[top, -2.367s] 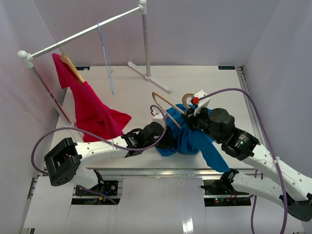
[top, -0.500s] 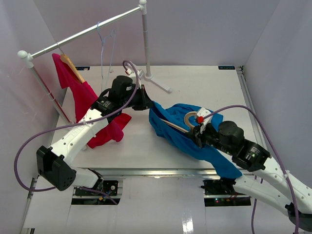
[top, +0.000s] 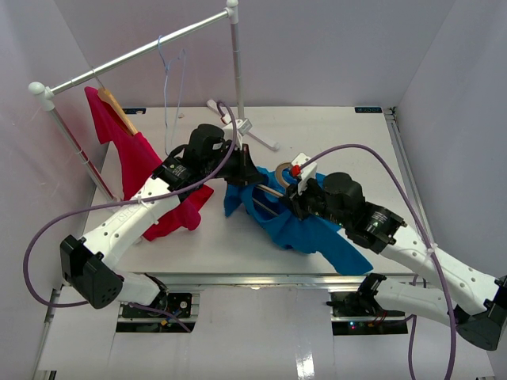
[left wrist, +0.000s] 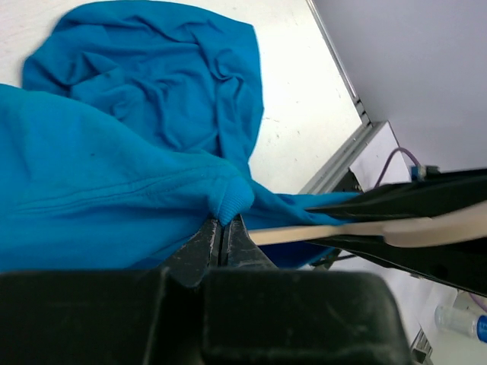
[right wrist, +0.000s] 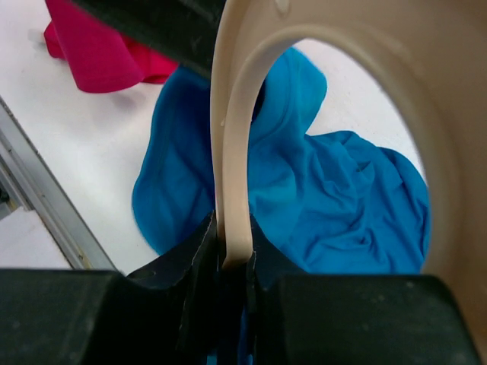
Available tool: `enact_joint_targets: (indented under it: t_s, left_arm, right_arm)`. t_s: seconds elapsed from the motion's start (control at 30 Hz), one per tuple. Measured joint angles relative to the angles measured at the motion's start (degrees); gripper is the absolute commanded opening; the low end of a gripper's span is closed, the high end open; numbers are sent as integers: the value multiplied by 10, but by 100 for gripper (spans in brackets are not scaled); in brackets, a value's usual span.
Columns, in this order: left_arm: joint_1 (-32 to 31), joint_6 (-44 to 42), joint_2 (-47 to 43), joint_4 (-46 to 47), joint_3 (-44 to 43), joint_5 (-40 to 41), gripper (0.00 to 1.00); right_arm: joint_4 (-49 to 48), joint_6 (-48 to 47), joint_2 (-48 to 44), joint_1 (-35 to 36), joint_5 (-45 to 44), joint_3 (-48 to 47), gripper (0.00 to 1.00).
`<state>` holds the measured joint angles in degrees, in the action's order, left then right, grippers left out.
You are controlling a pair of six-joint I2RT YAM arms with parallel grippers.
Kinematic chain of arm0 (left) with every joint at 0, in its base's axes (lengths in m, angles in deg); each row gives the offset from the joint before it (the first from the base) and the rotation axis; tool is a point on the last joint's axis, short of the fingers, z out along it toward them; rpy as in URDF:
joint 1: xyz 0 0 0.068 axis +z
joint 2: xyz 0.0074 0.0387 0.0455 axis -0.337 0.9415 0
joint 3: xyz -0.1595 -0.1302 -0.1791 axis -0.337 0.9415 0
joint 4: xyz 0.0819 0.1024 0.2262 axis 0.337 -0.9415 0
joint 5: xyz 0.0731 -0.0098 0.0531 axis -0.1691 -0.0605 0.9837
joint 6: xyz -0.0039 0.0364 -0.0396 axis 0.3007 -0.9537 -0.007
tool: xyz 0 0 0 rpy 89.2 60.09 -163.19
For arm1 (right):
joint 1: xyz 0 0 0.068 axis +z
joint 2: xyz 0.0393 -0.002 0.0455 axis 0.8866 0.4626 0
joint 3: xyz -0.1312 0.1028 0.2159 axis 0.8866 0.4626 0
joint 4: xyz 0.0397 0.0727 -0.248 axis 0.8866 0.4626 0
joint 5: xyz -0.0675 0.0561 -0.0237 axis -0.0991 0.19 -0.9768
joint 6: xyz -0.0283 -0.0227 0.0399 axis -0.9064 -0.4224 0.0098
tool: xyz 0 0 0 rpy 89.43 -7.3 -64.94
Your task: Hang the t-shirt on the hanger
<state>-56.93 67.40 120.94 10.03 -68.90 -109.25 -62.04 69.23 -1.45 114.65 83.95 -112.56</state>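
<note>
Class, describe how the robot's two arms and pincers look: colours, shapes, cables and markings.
Both the left arm and right arm have white tubular links with chunky black joints. A purple cable loops along each. The left pincer and right pincer are black and wedge-shaped; a red marker sits near the right one.

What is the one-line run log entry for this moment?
left gripper: shut on t-shirt edge | right gripper: shut on hanger hook | t-shirt: bunched, not yet hung
</note>
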Motion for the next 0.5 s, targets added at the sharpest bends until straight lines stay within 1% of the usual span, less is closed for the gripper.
enact_joint_targets:
  t_s: [0.07, 0.1, 0.13, 0.17, 0.23, 0.33, 0.43, 0.5]
  left_arm:
    - [-9, -5, 0, -3, -6, 0, 0]
    - [-13, -7, -1, -3, -8, -1, 4]
    - [-15, -10, -2, -3, -9, -1, 14]
    - [-16, -12, -4, -4, -9, -1, 23]
    - [-16, -16, -11, -4, -9, 1, 36]
    - [-16, -26, -27, -5, -9, 2, 52]
    - [-16, -35, -49, -9, -9, 10, 59]
    - [-16, -38, -67, -10, -3, 22, 61]
  right_arm:
    - [-14, 6, 10, 0, -8, -1, 8]
    - [-20, 9, 13, 0, -12, -1, 8]
    - [-25, 12, 13, 0, -17, -1, 8]
    - [-29, 15, 13, 0, -22, 0, 8]
    - [-41, 21, 9, 0, -31, 4, 8]
    - [-62, 24, -6, 0, -43, 19, 8]
    - [-72, 25, -23, 0, -53, 26, 8]
    - [-79, 25, -37, 0, -60, 30, 8]
